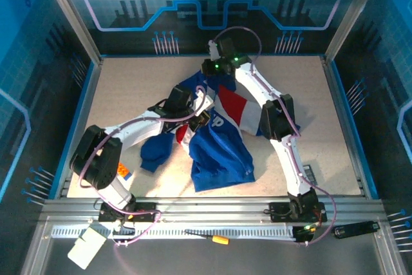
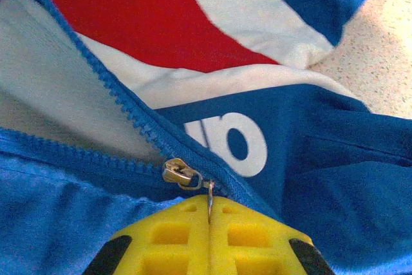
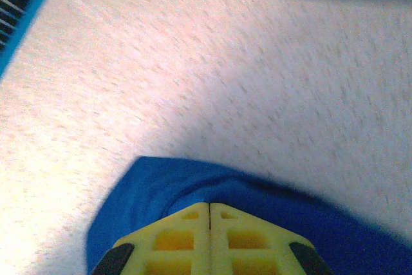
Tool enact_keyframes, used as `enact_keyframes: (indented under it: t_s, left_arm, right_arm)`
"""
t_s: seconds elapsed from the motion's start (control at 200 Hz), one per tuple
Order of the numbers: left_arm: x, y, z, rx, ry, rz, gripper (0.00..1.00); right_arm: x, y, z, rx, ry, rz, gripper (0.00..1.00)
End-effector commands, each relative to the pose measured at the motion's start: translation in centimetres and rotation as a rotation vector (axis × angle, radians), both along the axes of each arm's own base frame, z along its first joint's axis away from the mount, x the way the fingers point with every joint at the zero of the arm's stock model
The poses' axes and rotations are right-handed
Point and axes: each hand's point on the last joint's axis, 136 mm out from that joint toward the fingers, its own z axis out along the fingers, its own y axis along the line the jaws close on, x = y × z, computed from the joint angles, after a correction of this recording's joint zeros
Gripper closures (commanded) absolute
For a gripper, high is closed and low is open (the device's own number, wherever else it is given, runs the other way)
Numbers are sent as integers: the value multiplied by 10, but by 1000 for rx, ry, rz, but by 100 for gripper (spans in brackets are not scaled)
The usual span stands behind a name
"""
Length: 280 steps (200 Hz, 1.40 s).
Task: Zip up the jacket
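Jacket (image 1: 222,149), crumpled at the centre of the surface (image 1: 129,88). Left wrist view: left pincer (image 2: 209,203) clenched on the tab of the zipper slider (image 2: 179,173). Right wrist view: right pincer (image 3: 210,207) clenched on blue jacket fabric.

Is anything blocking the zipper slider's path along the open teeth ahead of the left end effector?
Nothing visible does. The left end effector is shut on the metal pull tab, and the blue zipper teeth ahead of the silver slider on the royal-blue fabric jacket lie bare.
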Motion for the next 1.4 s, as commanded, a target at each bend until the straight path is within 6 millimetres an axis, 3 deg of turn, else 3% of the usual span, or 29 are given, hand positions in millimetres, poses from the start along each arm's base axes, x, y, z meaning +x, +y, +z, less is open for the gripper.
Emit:
enact_keyframes:
  t_s: [0.0,0.04,0.065,0.205,0.215,0.225,0.28,0.465,0.575,0.67,0.825,0.89,0.995,1.075,1.396]
  left_arm:
    - [14,-8,-2,7,-10,-6,100]
    - [20,-7,-6,10,10,10,100]
    - [23,-7,-8,10,23,21,100]
    - [40,-3,-15,-5,68,61,100]
    - [41,-3,-15,-7,69,63,100]
    - [43,-2,-14,-9,69,65,100]
    - [49,1,-12,-19,74,76,100]
    - [63,14,-5,-28,81,86,100]
    - [69,17,-1,-43,93,85,100]
    - [71,18,-1,-45,104,76,100]
    - [76,20,0,-44,113,75,100]
    - [79,21,1,-39,115,77,100]
    - [85,24,-1,-25,120,87,100]
    - [92,28,-4,-17,126,101,100]
    - [147,43,-19,22,138,243,100]
  right_arm:
    - [-10,14,50,7,-133,117,91]
    - [-15,12,52,2,-121,125,70]
    - [-18,10,52,0,-105,128,61]
    - [-48,-11,45,1,38,130,46]
    - [-50,-13,39,-4,55,128,46]
    - [-54,-15,49,1,47,128,45]
    - [-72,-26,49,-10,78,125,45]
    - [-151,-66,29,-48,146,63,44]
    - [-210,-73,0,-68,192,62,44]
    - [-258,-71,-38,-94,266,80,43]
    - [-304,-73,-88,-175,382,73,42]
    - [-318,-78,-102,-216,412,67,49]
    - [-338,-92,-122,-254,438,51,85]
    - [-347,-99,-129,-255,448,39,100]
    - [-374,-112,-145,-254,496,23,100]
